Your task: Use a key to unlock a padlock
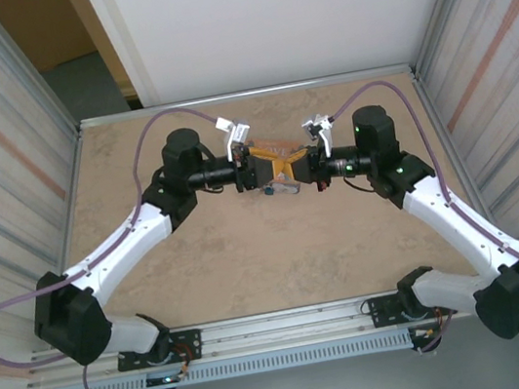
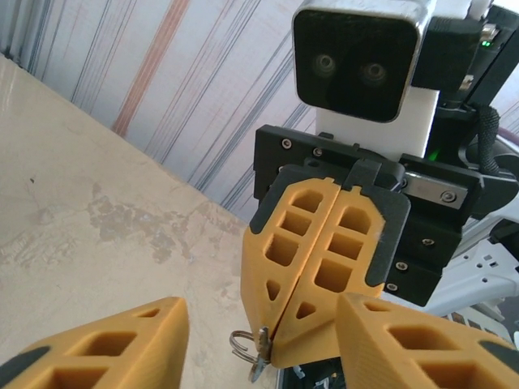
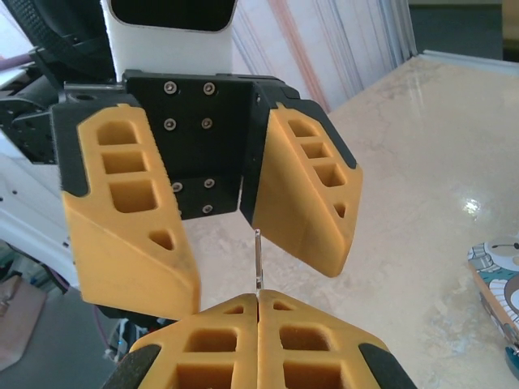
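right jaws clamp key (image 3: 258,259), ring end pointing straight toward parted left jaws

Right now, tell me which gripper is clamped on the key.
The right gripper: its fingers are pressed shut with the key pinched at their tips. The left gripper facing it stands wide open, holding nothing.
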